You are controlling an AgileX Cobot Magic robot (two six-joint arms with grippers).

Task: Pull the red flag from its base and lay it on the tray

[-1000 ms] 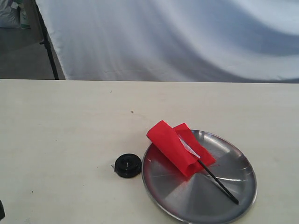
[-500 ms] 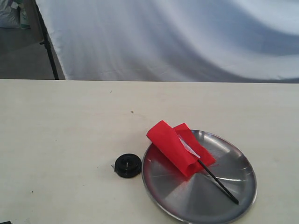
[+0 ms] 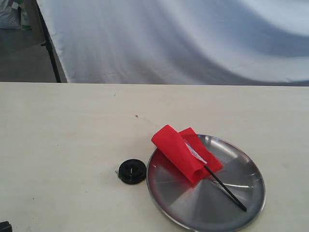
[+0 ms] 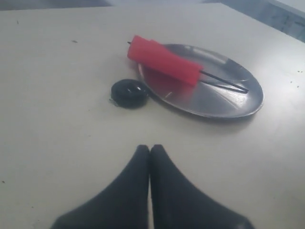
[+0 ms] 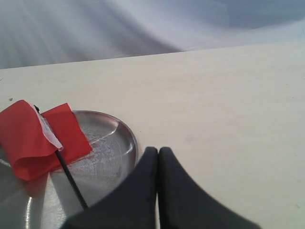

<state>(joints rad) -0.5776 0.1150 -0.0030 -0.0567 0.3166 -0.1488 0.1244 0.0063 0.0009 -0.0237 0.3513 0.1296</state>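
Note:
The red flag (image 3: 181, 152) lies folded on the steel tray (image 3: 241, 203), its black stick pointing toward the tray's near right rim. The black round base (image 3: 132, 171) sits on the table just left of the tray, apart from the flag. The left wrist view shows the flag (image 4: 163, 60), the tray (image 4: 238, 102) and the base (image 4: 129, 93) ahead of my left gripper (image 4: 150, 149), which is shut and holds nothing. My right gripper (image 5: 158, 150) is shut and empty, beside the tray (image 5: 125, 138) carrying the flag (image 5: 33, 138).
A pale wooden table (image 3: 72, 130) carries everything. A white cloth backdrop (image 3: 183, 38) hangs behind its far edge, with a dark stand leg (image 3: 48, 46) at the far left. A dark bit of the left arm (image 3: 5, 226) shows at the bottom left corner.
The flag, tray and base have not moved. Only the dark arm part at the bottom left corner of the exterior view has shifted slightly.

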